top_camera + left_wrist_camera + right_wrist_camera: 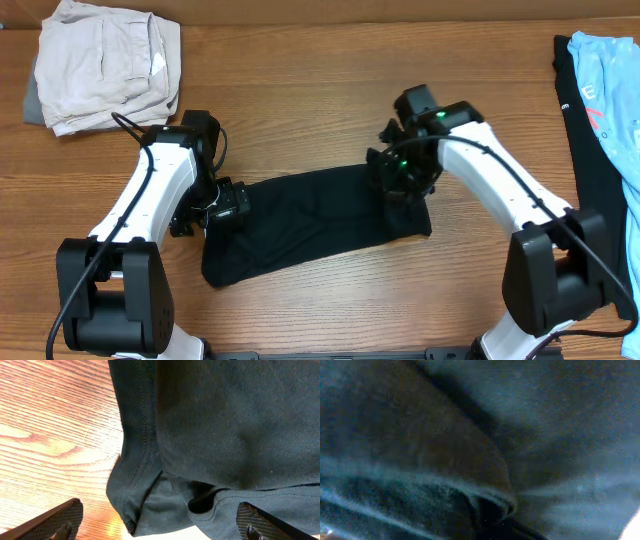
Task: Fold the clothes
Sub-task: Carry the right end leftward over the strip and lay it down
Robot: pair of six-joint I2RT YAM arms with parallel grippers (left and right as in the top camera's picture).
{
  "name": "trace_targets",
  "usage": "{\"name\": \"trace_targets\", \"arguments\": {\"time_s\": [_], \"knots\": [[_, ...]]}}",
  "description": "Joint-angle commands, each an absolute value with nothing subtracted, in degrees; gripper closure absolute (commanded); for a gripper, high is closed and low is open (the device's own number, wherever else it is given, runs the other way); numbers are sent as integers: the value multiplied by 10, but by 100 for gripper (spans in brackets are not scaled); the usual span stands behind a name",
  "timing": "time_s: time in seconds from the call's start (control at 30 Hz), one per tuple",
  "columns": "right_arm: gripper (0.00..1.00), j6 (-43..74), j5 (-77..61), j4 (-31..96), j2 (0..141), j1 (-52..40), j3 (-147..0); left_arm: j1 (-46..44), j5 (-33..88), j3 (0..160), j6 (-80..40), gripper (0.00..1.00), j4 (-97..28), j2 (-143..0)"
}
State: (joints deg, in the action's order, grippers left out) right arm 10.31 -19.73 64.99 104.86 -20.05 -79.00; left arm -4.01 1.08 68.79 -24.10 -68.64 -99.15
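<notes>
Black T-shirt (470,435) cloth filled my right wrist view. My right gripper (403,188) sat on its right end, grip undeterminable. Left gripper (160,522) stood wide open over the left hem on the table (320,80) — holding nothing.

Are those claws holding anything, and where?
The right gripper seems to pinch the black T-shirt at its right end; the left gripper stands open, gripping nothing.

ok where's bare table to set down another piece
Free: the far wood between the beige folded garment and the light-blue shirt; the near strip below the black T-shirt. Crowded: the middle, left gripper and right gripper at that shirt.
</notes>
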Motion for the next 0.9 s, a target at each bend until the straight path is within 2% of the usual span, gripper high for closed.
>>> {"name": "trace_targets", "arguments": {"time_s": [0.0, 0.13, 0.17, 0.23, 0.27, 0.3, 0.67, 0.73, 0.87], "knots": [[83, 139, -206, 621, 1046, -226, -778, -38, 16, 695, -249, 0, -685, -986], [81, 183, -207, 597, 1047, -241, -771, -38, 15, 695, -248, 0, -685, -986], [75, 186, -207, 593, 1047, -244, -771, -38, 15, 695, -249, 0, -685, -986], [39, 187, -206, 589, 1047, -248, -771, -38, 15, 695, -248, 0, -685, -986], [31, 187, -206, 590, 1047, -249, -771, -38, 15, 695, -248, 0, -685, -986], [27, 187, -206, 592, 1047, -248, -771, -38, 15, 695, -248, 0, -685, -986], [28, 173, -204, 628, 1047, -215, -799, -38, 15, 695, -248, 0, -685, -986], [34, 174, -204, 618, 1047, -211, -799, -38, 15, 695, -248, 0, -685, -986], [56, 174, -206, 590, 1049, -217, -792, -38, 15, 695, -249, 0, -685, -986]]}}
